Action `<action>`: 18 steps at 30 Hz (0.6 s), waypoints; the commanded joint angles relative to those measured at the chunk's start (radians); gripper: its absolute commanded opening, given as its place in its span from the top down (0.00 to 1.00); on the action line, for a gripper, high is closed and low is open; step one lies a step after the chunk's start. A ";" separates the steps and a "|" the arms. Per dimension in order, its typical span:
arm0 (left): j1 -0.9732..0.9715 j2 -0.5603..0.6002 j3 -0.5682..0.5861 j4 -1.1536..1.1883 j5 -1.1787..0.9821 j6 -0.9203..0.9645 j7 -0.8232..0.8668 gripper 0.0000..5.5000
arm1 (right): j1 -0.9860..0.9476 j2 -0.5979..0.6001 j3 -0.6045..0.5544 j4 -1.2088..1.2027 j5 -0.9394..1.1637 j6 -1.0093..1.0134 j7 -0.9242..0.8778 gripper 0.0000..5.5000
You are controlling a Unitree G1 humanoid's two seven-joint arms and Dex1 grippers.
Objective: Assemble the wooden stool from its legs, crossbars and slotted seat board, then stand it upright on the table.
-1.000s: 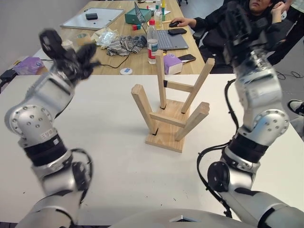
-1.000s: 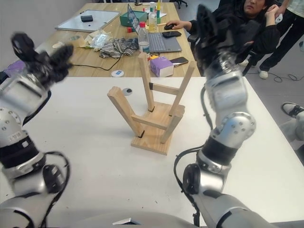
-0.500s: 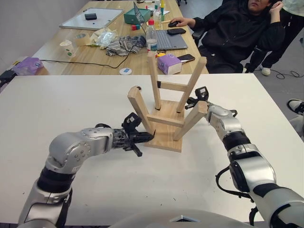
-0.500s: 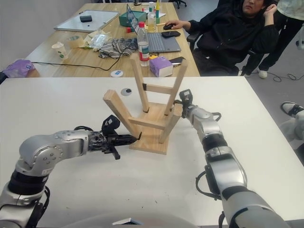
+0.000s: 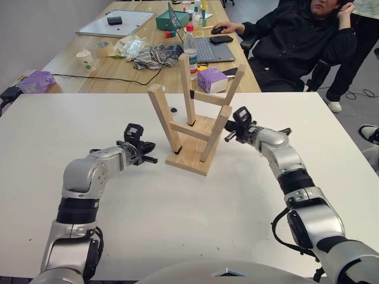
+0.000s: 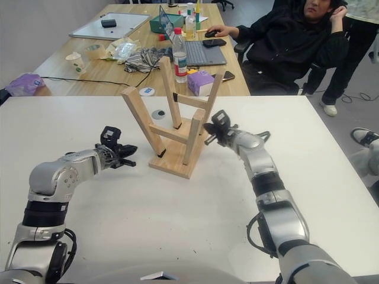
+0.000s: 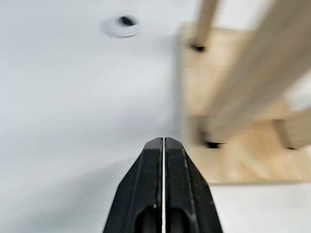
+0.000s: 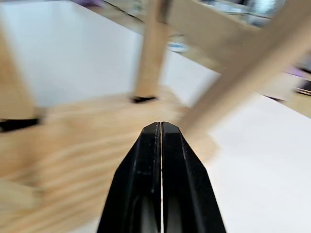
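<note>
The wooden stool [image 5: 189, 127] stands upside down on the white table [image 5: 177, 225], with its seat board [image 5: 190, 161] flat on the top and its legs and crossbars [image 5: 190, 132] pointing up. My left gripper [image 5: 149, 157] lies low on the table, a short way left of the seat board, shut and empty; its closed fingertips [image 7: 164, 141] point at the board's edge. My right gripper [image 5: 230, 131] is shut with nothing in it, close beside the right front leg [image 5: 214, 131]. Its fingers [image 8: 161, 127] point in between the legs, over the board.
A small round disc [image 6: 158, 114] lies on the white table behind the stool. Beyond the far edge is a wooden table [image 5: 71, 68] with a laptop [image 5: 204, 47], a bottle [image 5: 190, 42], a tissue box [image 5: 213, 80] and cloth. The near half of the white table is bare.
The stool has slid left and a little farther away. My left gripper drew back left from the seat board's edge. My right gripper followed the stool leftward, staying by the right leg.
</note>
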 commanded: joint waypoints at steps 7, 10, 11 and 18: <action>0.031 -0.079 -0.157 -0.231 -0.026 -0.017 -0.062 0.79 | -0.087 -0.061 -0.202 0.103 -0.025 -0.025 -0.308 1.00; 0.041 -0.176 -0.276 -0.160 0.102 -0.140 0.002 0.70 | -0.086 -0.057 -0.212 0.108 -0.020 -0.022 -0.306 1.00; 0.044 -0.194 -0.295 -0.136 0.141 -0.176 0.018 0.66 | -0.086 -0.057 -0.214 0.110 -0.021 -0.021 -0.302 1.00; 0.065 -0.234 -0.345 -0.111 0.273 -0.258 0.054 0.47 | -0.071 -0.052 -0.221 0.090 -0.024 -0.002 -0.291 1.00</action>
